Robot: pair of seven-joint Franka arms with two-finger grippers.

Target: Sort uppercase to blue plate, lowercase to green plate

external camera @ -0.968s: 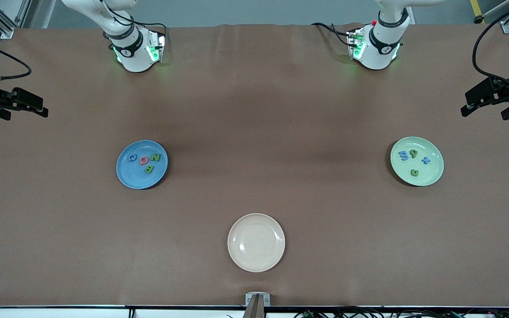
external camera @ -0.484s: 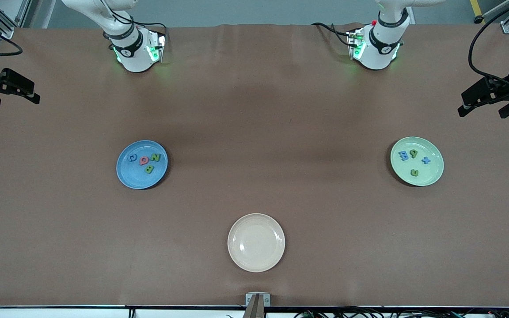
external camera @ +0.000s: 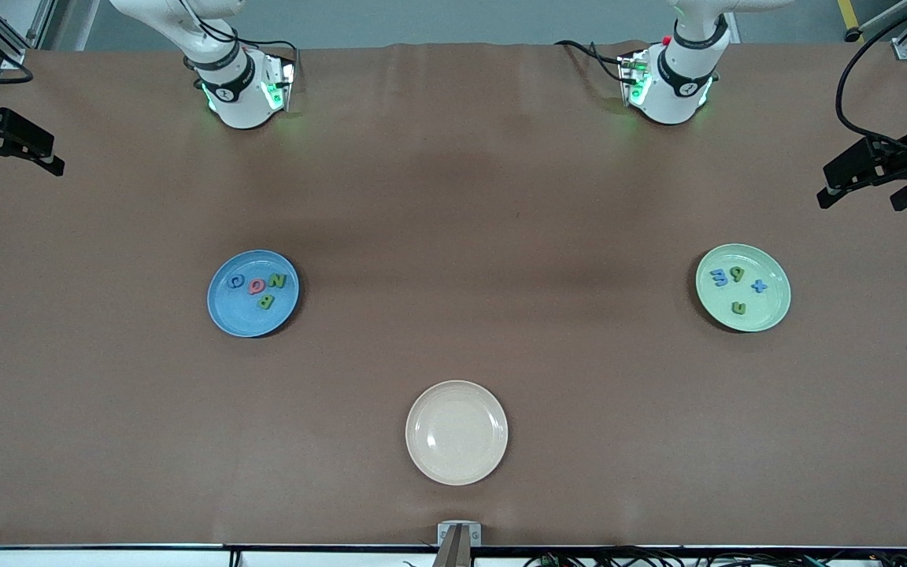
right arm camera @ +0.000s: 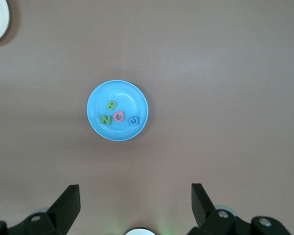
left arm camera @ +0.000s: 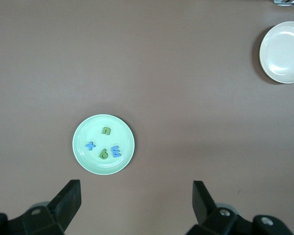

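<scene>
Uppercase Q, G, N, B (external camera: 260,287) all lie in the blue plate (external camera: 227,315), lowercase x, m, g, u (external camera: 737,285) in the green plate (external camera: 768,312), cream plate (external camera: 457,432) bare; sorting looks complete, left gripper (external camera: 863,185) and right gripper (external camera: 16,150) wide open, empty, over table ends.

We see the right gripper (external camera: 9,146) has drawn away from the blue plate (external camera: 227,315), toward the table's edge at the right arm's end and higher in the front view. The left gripper (external camera: 867,185) has barely shifted above the green plate (external camera: 768,315).
</scene>
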